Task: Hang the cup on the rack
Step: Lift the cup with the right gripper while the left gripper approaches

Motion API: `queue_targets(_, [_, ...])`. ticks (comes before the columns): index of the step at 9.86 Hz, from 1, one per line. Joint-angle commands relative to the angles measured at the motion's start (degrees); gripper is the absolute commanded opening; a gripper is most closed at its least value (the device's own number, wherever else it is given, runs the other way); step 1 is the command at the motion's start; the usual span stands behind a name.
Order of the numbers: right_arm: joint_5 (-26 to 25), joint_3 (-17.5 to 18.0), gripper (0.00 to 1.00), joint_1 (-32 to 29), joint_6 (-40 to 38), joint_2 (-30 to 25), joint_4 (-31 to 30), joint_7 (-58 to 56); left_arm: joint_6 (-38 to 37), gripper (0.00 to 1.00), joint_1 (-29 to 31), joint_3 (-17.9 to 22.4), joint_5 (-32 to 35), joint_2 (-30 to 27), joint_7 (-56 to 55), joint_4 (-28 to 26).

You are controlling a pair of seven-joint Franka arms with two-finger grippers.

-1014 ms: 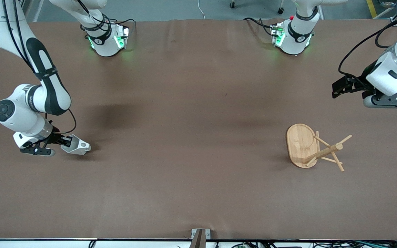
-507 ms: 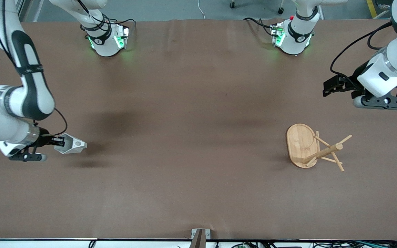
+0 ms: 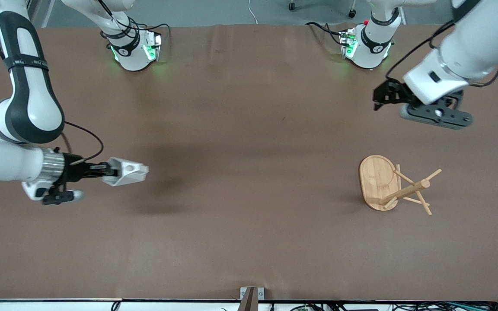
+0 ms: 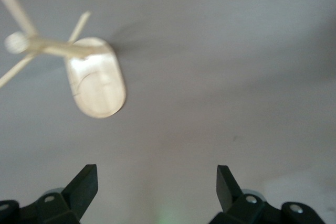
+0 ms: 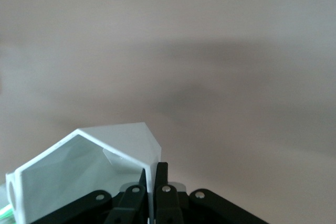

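Two hands aloft, right hand (image 3: 102,171) pinching cup (image 3: 127,171)

I have the cup (image 3: 127,171) up in the right gripper (image 3: 102,169), over the table (image 3: 249,142) at the right arm's end. The rack (image 3: 394,186) stands at the left arm's end, the left gripper (image 3: 381,96) over bare table, farther from the front camera than the rack.

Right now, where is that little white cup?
The cup is held in the right gripper, its jaws shut on it, above the table's right-arm end, well apart from the upright rack.
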Motion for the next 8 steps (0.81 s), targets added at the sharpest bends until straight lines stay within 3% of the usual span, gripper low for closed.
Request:
queue_targets(1, [13.7, 4.8, 0.00, -0.5, -0.2, -0.2, -2.9, -1.6, 4.0, 1.00, -0.1, -7.0, -3.6, 1.4, 0.5, 0.1])
queue_targets(2, [21.5, 6.5, 0.00, 0.9, 0.5, -0.3, -4.4, -2.4, 6.1, 1.00, -0.5, -9.5, -5.7, 2.0, 1.2, 0.1])
queue_targets(6, [42.0, 13.1, 0.00, 2.5, 0.3, -0.2, -9.3, -2.0, 20.7, 1.00, -2.6, -15.5, -6.8, 6.2, 13.8, 0.1])
queue_targets(8, [48.0, 15.9, 0.00, 2.8, 0.2, -0.2, -10.0, -1.9, 21.1, 1.00, -4.8, -16.0, -6.3, 8.1, 14.7, 0.1])
